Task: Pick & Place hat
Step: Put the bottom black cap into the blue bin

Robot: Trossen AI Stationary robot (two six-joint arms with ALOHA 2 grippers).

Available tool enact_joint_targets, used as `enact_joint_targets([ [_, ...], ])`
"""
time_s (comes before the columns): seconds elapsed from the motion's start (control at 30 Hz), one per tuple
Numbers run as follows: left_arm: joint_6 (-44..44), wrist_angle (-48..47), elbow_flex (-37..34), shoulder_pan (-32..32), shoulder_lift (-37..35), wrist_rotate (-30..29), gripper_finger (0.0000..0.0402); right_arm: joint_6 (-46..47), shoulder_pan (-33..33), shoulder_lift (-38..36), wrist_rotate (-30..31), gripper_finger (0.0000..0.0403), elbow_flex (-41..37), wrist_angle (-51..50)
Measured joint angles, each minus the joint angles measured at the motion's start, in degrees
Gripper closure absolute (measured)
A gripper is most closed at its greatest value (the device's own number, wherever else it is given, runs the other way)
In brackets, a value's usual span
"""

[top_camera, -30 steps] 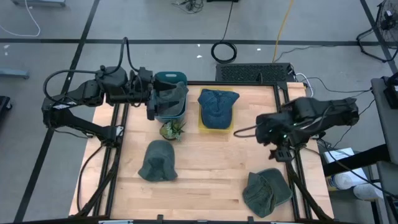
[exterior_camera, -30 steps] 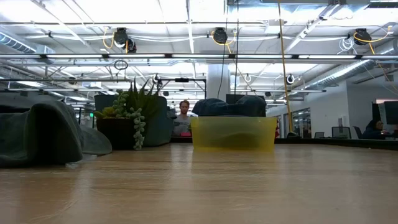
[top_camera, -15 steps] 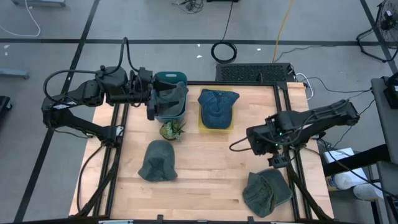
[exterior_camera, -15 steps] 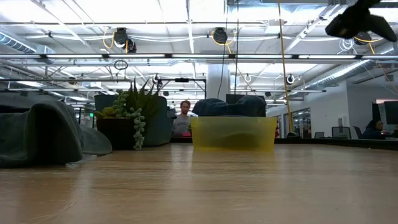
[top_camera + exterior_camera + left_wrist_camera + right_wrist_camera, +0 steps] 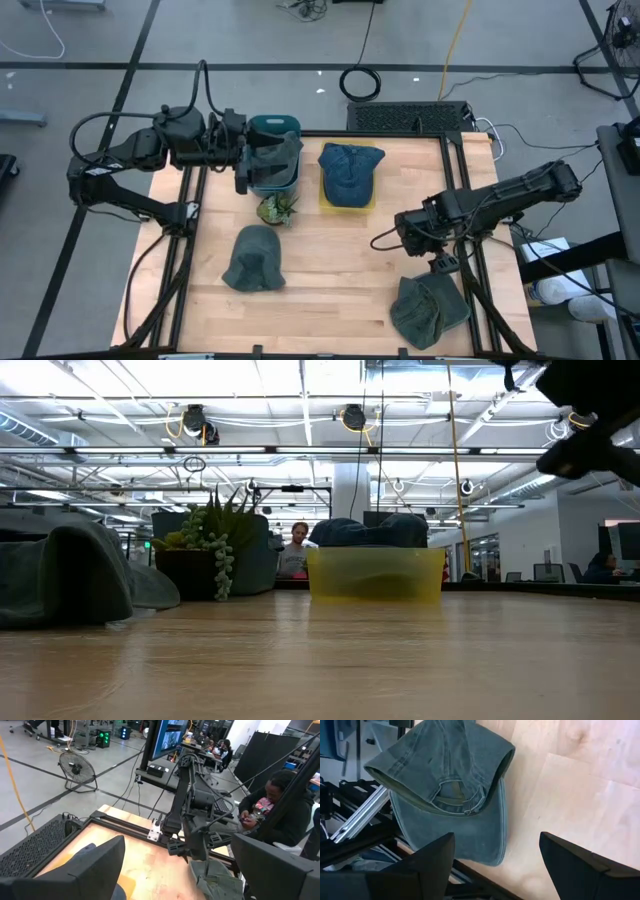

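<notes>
An olive-green cap (image 5: 430,310) lies upside down on the table at the near right, its inside and strap up in the right wrist view (image 5: 455,795). My right gripper (image 5: 405,235) hangs open above the table just beyond the cap; the right wrist view (image 5: 497,867) shows it empty, and it also shows high in the low view (image 5: 590,420). A blue cap (image 5: 350,172) rests on a yellow bin (image 5: 375,575). A grey-green hat (image 5: 253,258) lies at the near left. My left gripper (image 5: 285,158) waits open over a teal bin (image 5: 270,128).
A small potted plant (image 5: 277,208) stands between the teal bin and the grey-green hat. Black rails (image 5: 470,280) run along the table's right edge beside the olive cap. Bare wood (image 5: 340,270) lies between the two near hats. People sit beyond the table (image 5: 280,805).
My right gripper has gone toward the table's near edge and a little left, coming down toward the olive-green cap and tipping to point down at it. It has stayed open. In the low view it has come into the picture from above.
</notes>
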Motion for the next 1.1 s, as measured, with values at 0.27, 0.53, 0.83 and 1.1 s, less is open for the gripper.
enact_joint_targets([
  [0.27, 2.16, -0.01, 0.0, 0.0, 0.0, 0.02, 0.0024, 0.68, 0.13, -1.19, -2.77, 0.0122, -7.25, 5.96],
  [0.53, 1.66, -0.02, 0.0, 0.01, 0.0, 0.02, 0.0022, 1.34, 0.13, -1.21, -4.34, 0.0122, -12.72, 10.67],
  [0.83, 1.34, 0.0, 0.0, 0.0, 0.0, 0.03, 0.0023, 5.38, 0.15, -1.21, -6.16, 0.0122, -17.14, 19.35],
  [1.1, 1.59, 0.0, 0.0, 0.0, 0.0, 0.04, 0.0023, 7.86, 2.63, -1.18, -8.75, 0.0122, -21.55, 25.17],
])
